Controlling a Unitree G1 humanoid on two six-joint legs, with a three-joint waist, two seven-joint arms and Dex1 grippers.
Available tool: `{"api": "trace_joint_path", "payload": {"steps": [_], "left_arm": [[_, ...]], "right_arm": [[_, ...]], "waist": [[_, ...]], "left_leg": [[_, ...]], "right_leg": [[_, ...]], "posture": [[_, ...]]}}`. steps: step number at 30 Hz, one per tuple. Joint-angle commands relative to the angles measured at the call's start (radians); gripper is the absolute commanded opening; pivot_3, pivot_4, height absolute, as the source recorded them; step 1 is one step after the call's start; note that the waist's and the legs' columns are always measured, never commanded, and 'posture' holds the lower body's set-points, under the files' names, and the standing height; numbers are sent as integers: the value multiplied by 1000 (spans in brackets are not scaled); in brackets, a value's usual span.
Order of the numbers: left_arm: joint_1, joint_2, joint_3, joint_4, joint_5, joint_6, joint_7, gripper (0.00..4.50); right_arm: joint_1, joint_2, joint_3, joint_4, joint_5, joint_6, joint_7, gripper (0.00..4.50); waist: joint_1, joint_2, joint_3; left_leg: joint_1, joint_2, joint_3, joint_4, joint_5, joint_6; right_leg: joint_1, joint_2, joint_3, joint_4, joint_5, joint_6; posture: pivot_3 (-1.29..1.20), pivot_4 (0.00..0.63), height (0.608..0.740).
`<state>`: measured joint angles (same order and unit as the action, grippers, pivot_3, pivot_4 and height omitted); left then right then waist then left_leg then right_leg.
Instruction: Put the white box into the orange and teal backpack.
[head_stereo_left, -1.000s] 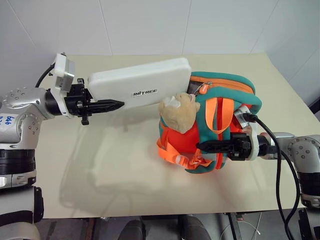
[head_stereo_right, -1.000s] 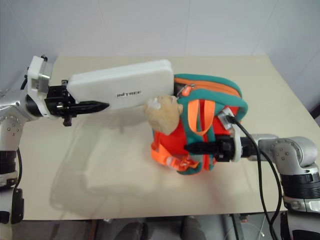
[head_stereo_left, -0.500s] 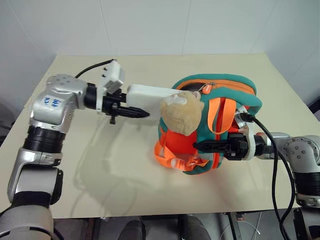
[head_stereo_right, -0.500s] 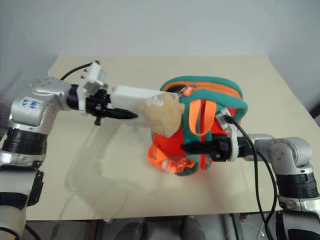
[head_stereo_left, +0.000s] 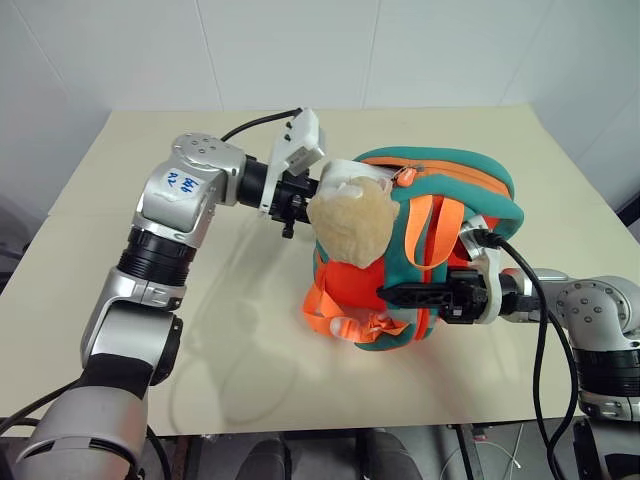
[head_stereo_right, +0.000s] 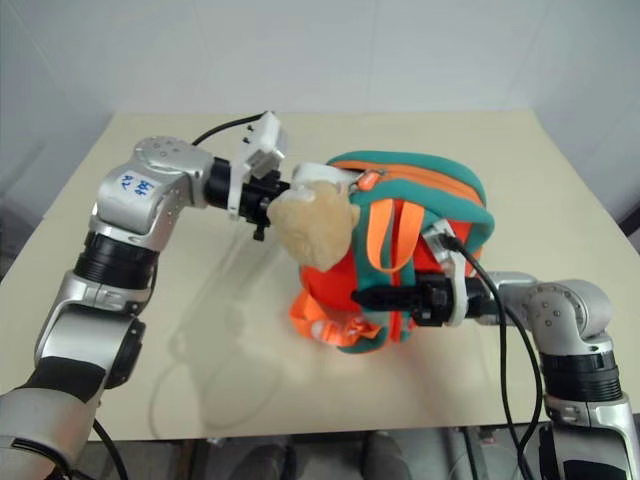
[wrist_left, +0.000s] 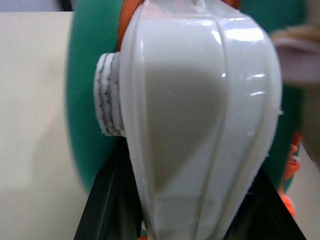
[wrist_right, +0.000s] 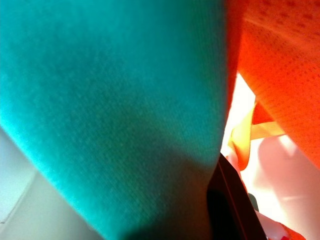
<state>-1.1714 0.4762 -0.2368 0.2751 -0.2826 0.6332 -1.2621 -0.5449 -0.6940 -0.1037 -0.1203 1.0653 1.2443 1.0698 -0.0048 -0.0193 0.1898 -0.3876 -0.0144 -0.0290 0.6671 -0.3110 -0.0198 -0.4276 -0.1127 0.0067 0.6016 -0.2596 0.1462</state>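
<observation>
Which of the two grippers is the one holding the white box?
The left gripper, clamped on the flat white plastic box at the orange and teal backpack; the right gripper grips the backpack's front.

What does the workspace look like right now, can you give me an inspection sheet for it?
Surface: beige table, bare around the bag.
Job's things: orange and teal backpack standing near the table's middle with its top unzipped; white box mostly pushed into that opening, only its near end showing.
Clutter: tan plush toy hanging on the backpack's front.
Grippers: left gripper at the bag's mouth, jaws shut on the white box; right gripper pinching the backpack's front, jaws shut.
Cables: black cable along the right arm; black cable at the left wrist.
Surroundings: white walls behind the table.
</observation>
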Motion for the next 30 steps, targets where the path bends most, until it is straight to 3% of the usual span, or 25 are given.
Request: {"api": "trace_joint_path", "payload": {"steps": [1, 9, 15, 19, 30], "left_arm": [[-12, -51, -71, -95, -15, -30, -69, 1354], [20, -71, -111, -54, 76, -122, -65, 1354], [30, -91, -52, -69, 50, -101, -45, 3228], [59, -29, 8, -111, -3, -61, -75, 4340], [114, 211, 150, -73, -52, -156, -171, 4426]], "right_arm": [[-5, 14, -3, -22, 11, -3, -22, 548], [0, 20, -3, -22, 15, -9, -25, 548], [-2, 27, 1, -17, 9, -18, -24, 548], [-3, 30, 2, -14, 6, -22, -24, 548], [-22, 31, 25, 10, -9, -35, -9, 548]], "waist": [[1, 0, 0], [2, 0, 0], [3, 0, 0], [-1, 0, 0], [1, 0, 0]], "left_leg": [[0, 0, 0, 0, 0, 0], [1, 0, 0, 1, 0, 0], [0, 0, 0, 1, 0, 0], [0, 0, 0, 0, 0, 0], [0, 0, 0, 1, 0, 0]], "right_leg": [[0, 0, 0, 0, 0, 0], [0, 0, 0, 2, 0, 0], [0, -1, 0, 2, 0, 0], [-1, 0, 1, 2, 0, 0], [0, 0, 1, 3, 0, 0]], "posture": [[0, 150, 740], [0, 150, 740], [0, 150, 740], [0, 150, 740], [0, 150, 740]]}}
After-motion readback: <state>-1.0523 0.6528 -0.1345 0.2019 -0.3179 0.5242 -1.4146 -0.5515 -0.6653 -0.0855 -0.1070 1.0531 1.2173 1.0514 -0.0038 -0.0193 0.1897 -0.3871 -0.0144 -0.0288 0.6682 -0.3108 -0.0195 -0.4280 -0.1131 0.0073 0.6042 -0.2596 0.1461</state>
